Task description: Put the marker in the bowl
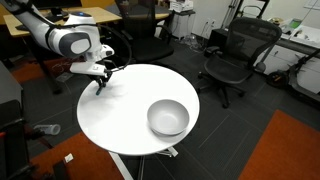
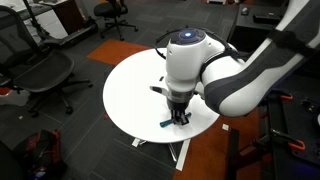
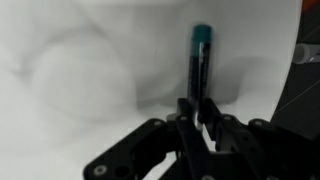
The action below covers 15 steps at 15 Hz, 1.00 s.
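The teal-blue marker (image 3: pixel 200 58) with a dark body sticks out from between my gripper's fingers (image 3: pixel 197 110) in the wrist view. The fingers are closing around it. In an exterior view the gripper (image 2: pixel 178 114) is low over the near edge of the round white table (image 2: pixel 130 90), with the marker's teal tip (image 2: pixel 165 125) showing beside it. In an exterior view the gripper (image 1: pixel 100 82) is at the table's left edge, and the grey-white bowl (image 1: pixel 168 117) stands at the table's right side, well apart from it. I cannot tell whether the marker touches the table.
Black office chairs (image 1: pixel 232 58) stand around the table, one also in an exterior view (image 2: pixel 45 75). Desks line the back of the room. An orange carpet patch (image 1: pixel 290 150) lies on the floor. The arm's bulk (image 2: pixel 240 80) hides the table's far side.
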Each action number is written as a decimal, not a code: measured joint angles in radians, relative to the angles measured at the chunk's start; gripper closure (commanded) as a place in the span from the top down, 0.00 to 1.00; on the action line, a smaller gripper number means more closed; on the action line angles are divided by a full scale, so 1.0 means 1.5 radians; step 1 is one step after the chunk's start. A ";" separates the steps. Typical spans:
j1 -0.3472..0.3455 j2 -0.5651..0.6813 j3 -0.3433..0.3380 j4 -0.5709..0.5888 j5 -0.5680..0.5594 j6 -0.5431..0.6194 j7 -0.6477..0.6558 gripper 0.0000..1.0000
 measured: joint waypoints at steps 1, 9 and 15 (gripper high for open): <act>0.000 0.000 0.000 0.000 0.000 0.000 0.002 0.04; 0.023 -0.052 -0.059 -0.002 -0.027 -0.002 0.132 0.05; 0.046 -0.173 -0.153 -0.023 -0.133 -0.026 0.252 0.05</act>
